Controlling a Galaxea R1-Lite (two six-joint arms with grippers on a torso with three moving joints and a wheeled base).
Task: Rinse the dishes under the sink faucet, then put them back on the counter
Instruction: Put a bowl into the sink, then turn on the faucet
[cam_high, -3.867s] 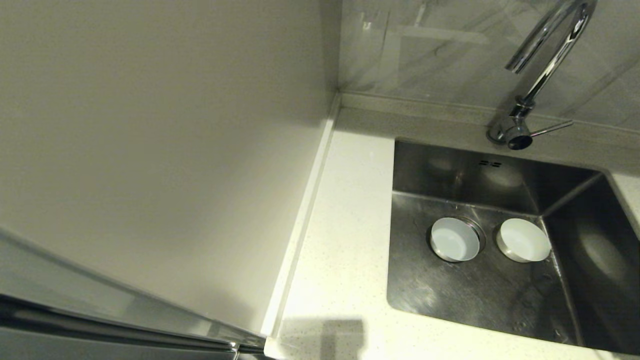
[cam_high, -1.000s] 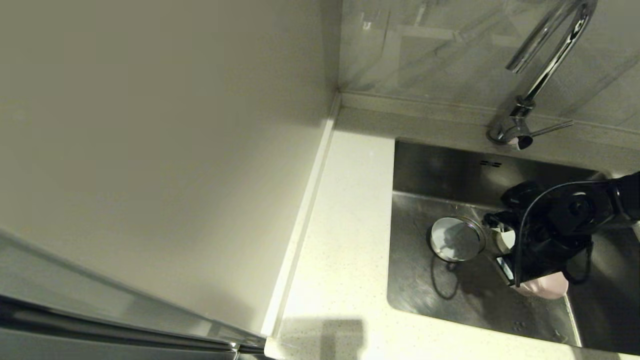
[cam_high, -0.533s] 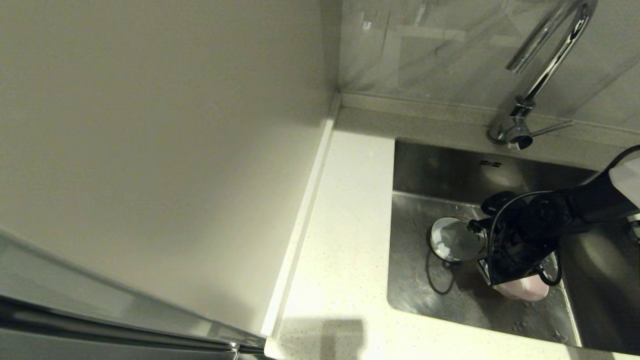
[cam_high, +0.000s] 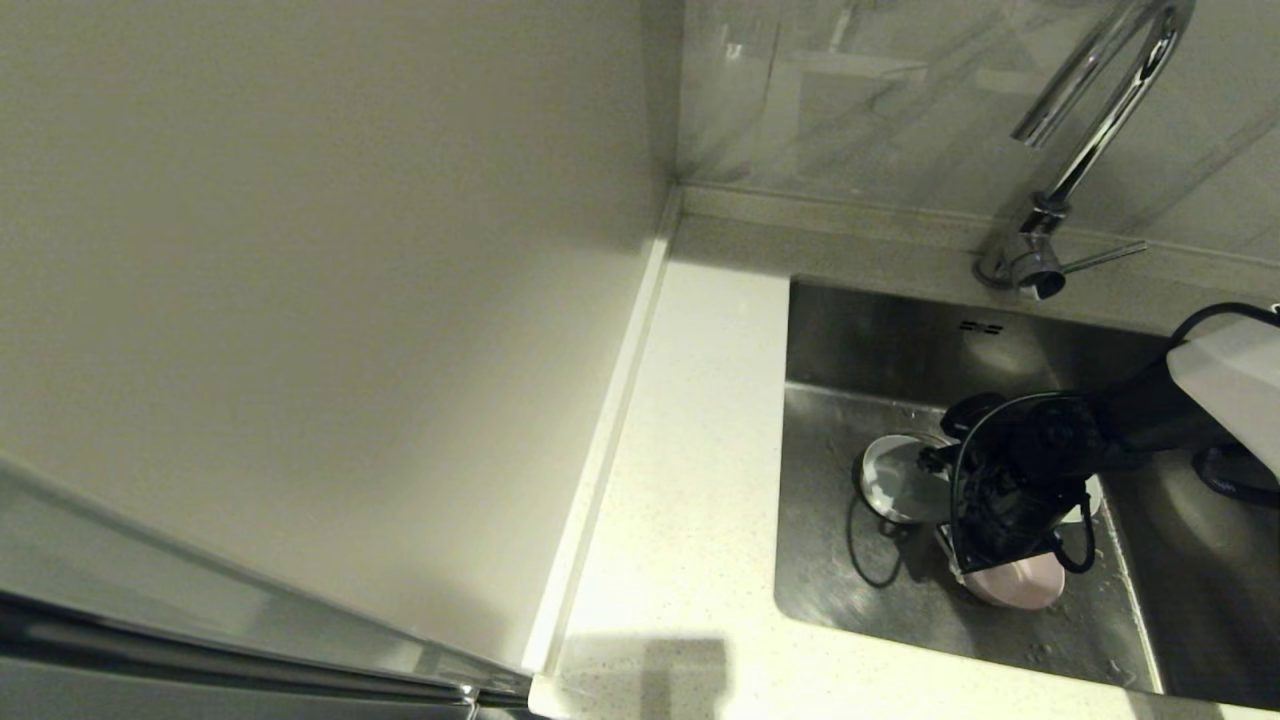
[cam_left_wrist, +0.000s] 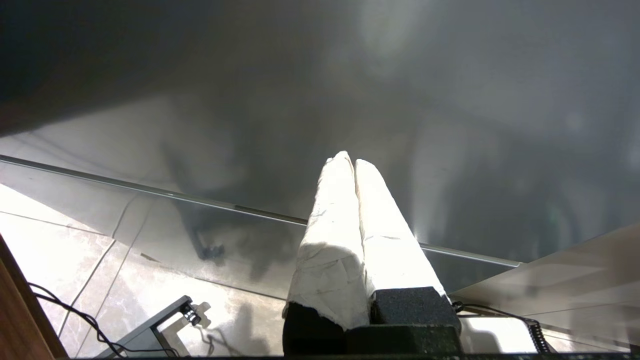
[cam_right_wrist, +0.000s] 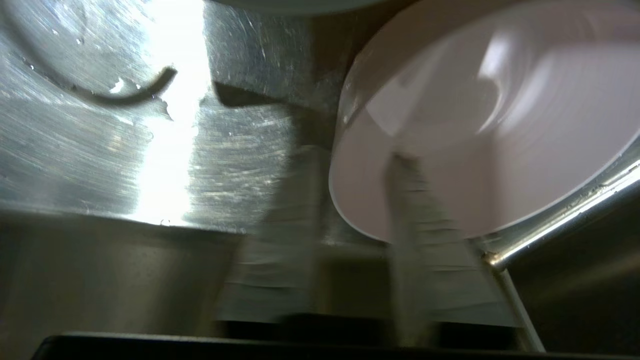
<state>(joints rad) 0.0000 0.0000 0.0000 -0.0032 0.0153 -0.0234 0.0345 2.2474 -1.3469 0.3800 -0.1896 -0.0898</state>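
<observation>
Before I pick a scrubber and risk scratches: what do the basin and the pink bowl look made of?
The sink looks like brushed stainless steel: grey metal with fine grain lines and streaky glare. The pink bowl, with the right gripper straddling its rim, is smooth and softly glossy, an even pale pink; plastic or glazed ceramic, I can't tell which.

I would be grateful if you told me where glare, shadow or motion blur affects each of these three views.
Head view: the right end effector and its cable cast dark shadows on the sink floor beside the pink bowl. Right wrist view: a bright glare streak crosses the steel, and the fingers are smeared by motion. Left wrist view: the left end effector is brightly lit against a dim, hazy background.
</observation>
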